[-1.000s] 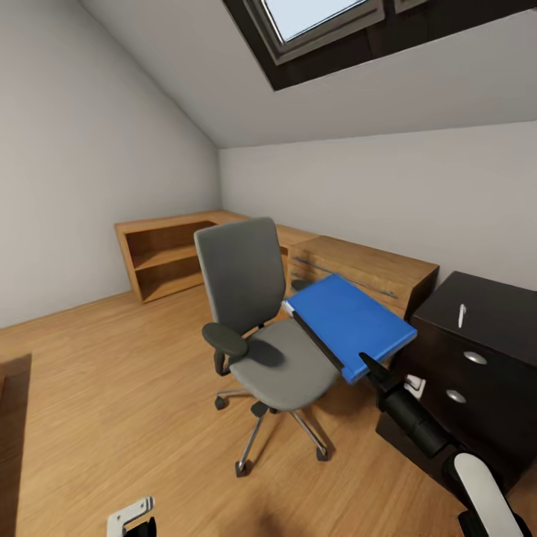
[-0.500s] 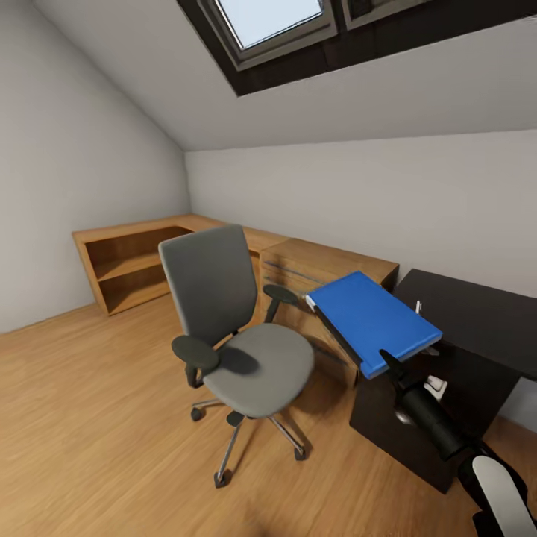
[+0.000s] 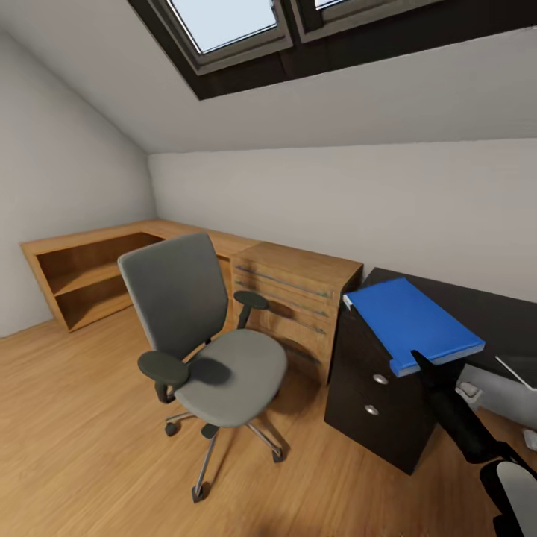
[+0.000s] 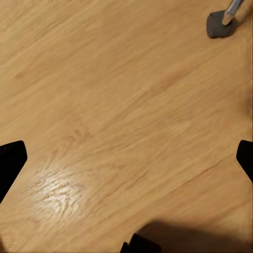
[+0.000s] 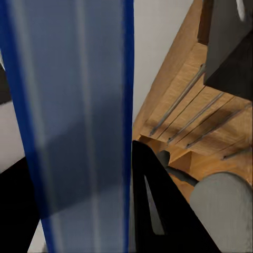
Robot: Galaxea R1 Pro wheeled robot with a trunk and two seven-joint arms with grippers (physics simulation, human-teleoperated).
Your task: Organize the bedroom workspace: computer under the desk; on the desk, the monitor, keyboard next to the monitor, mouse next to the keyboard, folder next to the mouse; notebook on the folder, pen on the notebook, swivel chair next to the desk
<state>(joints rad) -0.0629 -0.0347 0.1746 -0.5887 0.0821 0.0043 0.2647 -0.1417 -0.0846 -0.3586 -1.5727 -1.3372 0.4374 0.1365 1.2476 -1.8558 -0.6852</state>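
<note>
My right gripper (image 3: 419, 359) is shut on the near edge of the bright blue folder (image 3: 409, 321), holding it flat in the air over the left end of the black desk (image 3: 501, 312). In the right wrist view the folder's edge (image 5: 74, 105) runs between the black fingers (image 5: 158, 211). The grey swivel chair (image 3: 205, 350) stands on the floor left of the desk, its seat bare. My left gripper (image 4: 126, 163) hangs open above the wooden floor, close to a chair caster (image 4: 219, 23).
A dark drawer unit (image 3: 369, 388) with round silver knobs sits under the desk's left end. A light wooden shelf-and-drawer unit (image 3: 291, 294) lines the back wall. A pale grey object (image 3: 507, 388) lies at the right edge, unclear. Open floor (image 3: 74, 418) spreads to the left.
The whole view has swung to the right. My right gripper has carried the folder away from the chair to above the desk's left end.
</note>
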